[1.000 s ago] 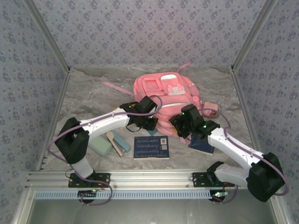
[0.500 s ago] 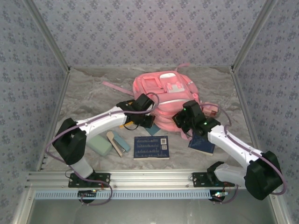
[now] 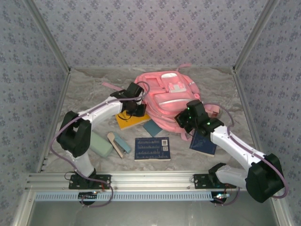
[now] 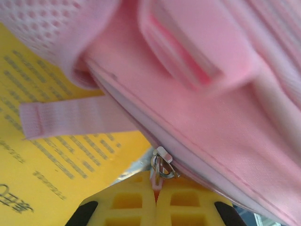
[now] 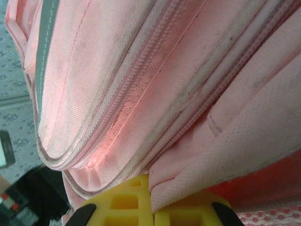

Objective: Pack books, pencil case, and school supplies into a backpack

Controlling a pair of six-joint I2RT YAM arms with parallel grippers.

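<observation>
Pink backpack [image 3: 165,98] lies centred toward the table's [image 3: 84,94] back edge; left gripper [image 4: 156,190] pinches what looks like its zipper tab [image 4: 161,165], right gripper [image 5: 151,200] pinches its fabric.

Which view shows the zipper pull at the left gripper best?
Left wrist: the zipper pull sits close and sharp, its tab pinched in the left gripper. From the top external it is too small to make out beside the backpack. Right wrist has backpack fabric pinched by the right gripper.

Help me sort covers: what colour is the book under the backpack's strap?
The book is yellow-orange; clearest in left wrist view.
</observation>
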